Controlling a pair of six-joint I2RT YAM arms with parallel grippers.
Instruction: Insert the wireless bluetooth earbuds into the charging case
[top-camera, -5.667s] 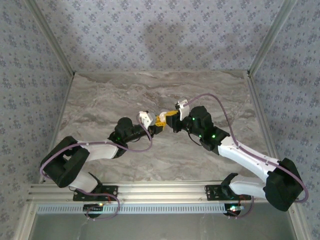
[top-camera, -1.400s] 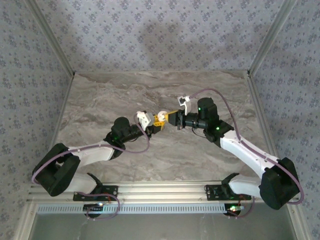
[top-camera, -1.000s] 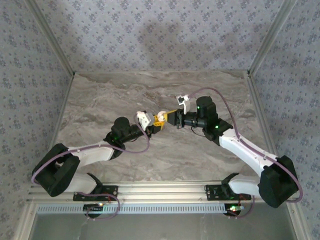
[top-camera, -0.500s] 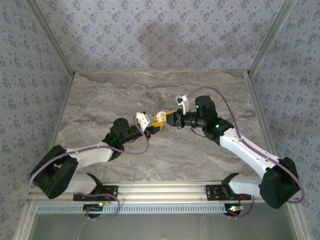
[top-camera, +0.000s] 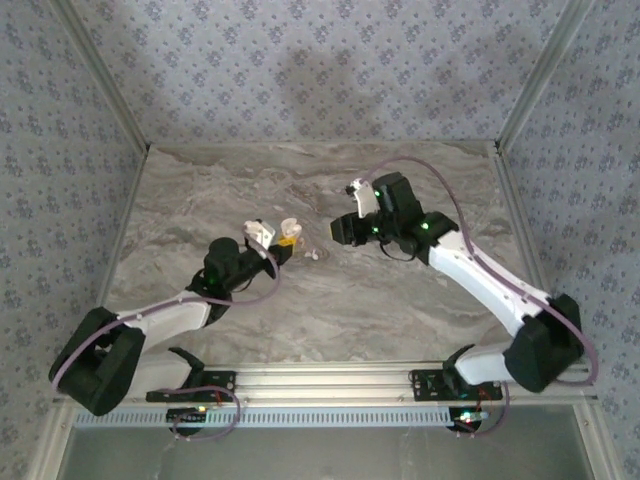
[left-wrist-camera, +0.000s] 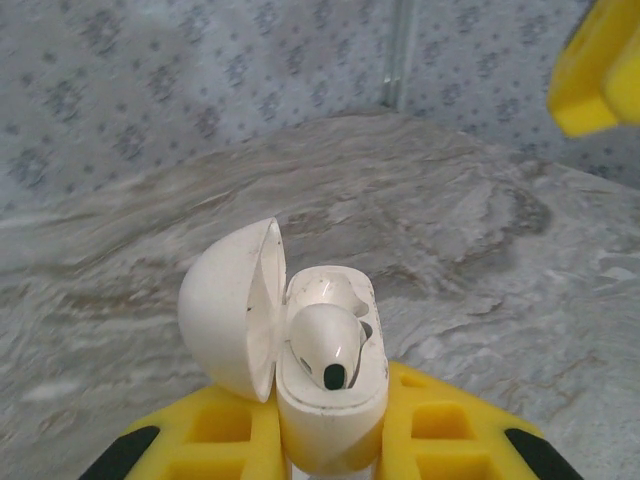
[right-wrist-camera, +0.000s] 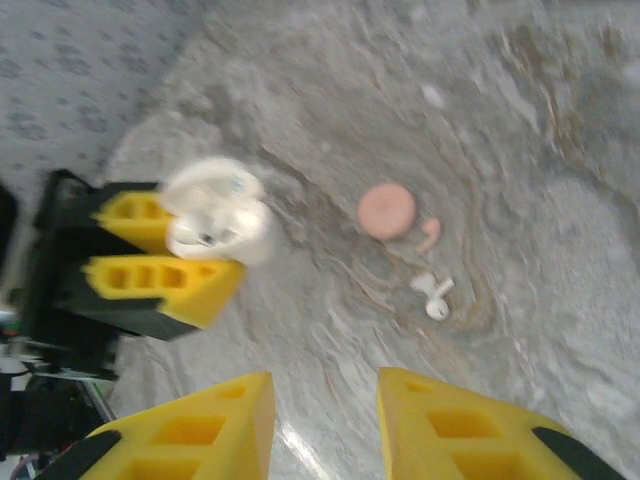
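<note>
L gripper (left-wrist-camera: 330, 445) clamps open charging case (left-wrist-camera: 335, 400). R gripper (right-wrist-camera: 325, 420) apart, empty: I centre over earbud (right-wrist-camera: 432, 295) mid table (right-wrist-camera: 560, 330), avoid pink disc (right-wrist-camera: 386, 211).

The case (left-wrist-camera: 232, 310) is glossy white plastic, its lid faintly smudged. The earbud (left-wrist-camera: 322, 345) in it has the same smooth shine. The left gripper (left-wrist-camera: 335, 430) and right gripper (right-wrist-camera: 325, 385) have matt yellow plastic fingers with moulded recesses. The table (top-camera: 400, 300) looks like smooth grey marbled stone or laminate. The pink disc (right-wrist-camera: 386, 211) looks matt. The rail (top-camera: 320, 382) is ribbed bare metal.
</note>
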